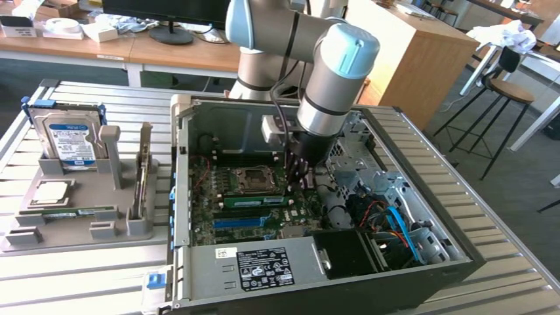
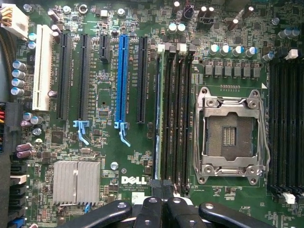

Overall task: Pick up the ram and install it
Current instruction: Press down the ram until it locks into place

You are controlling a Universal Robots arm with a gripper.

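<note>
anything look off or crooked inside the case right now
Nothing looks damaged or spilled. The ram sits in the memory slot nearest the black expansion slots, running parallel to its neighbours. The processor socket is empty, with its frame closed. The shut claw is at the ram's end. Whether the stick is fully seated cannot be told.

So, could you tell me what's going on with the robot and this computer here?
The arm is reaching into the open computer case, with its gripper shut and holding nothing, just above the motherboard. The ram stands in a slot beside the empty processor socket, with one end close to the gripper. Whether it is fully clicked in I cannot tell.
</note>
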